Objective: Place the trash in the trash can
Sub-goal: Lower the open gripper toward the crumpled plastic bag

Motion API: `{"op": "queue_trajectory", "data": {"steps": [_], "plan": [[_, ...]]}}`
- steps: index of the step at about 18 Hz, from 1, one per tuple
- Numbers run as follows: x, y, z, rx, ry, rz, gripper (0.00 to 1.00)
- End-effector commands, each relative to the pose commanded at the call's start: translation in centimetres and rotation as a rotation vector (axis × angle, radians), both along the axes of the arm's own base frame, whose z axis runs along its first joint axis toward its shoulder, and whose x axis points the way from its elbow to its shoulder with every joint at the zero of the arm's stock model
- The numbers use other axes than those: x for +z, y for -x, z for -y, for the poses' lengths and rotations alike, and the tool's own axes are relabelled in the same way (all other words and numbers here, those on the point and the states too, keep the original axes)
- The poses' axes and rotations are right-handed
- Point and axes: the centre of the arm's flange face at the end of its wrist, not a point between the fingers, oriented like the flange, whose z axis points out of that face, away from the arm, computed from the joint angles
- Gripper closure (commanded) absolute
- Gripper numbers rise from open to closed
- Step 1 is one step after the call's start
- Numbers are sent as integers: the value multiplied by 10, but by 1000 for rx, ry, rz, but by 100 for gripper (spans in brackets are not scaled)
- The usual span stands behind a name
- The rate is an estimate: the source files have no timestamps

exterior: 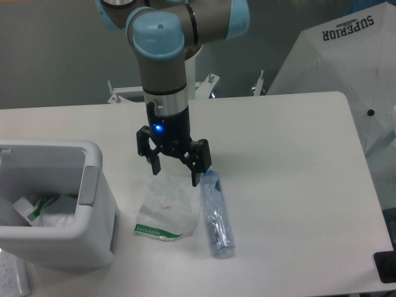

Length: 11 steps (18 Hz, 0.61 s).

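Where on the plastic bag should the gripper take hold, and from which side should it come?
Probably the crumpled upper part of the bag, coming straight down from above. The bag lies flat on the table, so only its raised folds give the fingers something to pinch. The open gripper hangs high over that end. The bottle lies close alongside, so pinch clear of it.
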Motion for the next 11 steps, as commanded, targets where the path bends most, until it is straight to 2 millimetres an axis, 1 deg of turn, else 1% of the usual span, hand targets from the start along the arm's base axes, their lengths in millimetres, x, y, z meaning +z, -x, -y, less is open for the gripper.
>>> {"op": "queue_trajectory", "data": {"steps": [2,4,5,6,9,10,11], "plan": [[-16,-3,4,-70,56,-11,0],[-37,-5,8,-129,118,-15,0],[-52,-6,11,-154,163,-16,0],[-60,-8,14,-180,196,-25,0],[-86,-24,10,-230,239,3,0],[-96,-27,11,-231,250,14,0],[-101,-28,10,-235,257,20,0]]}}
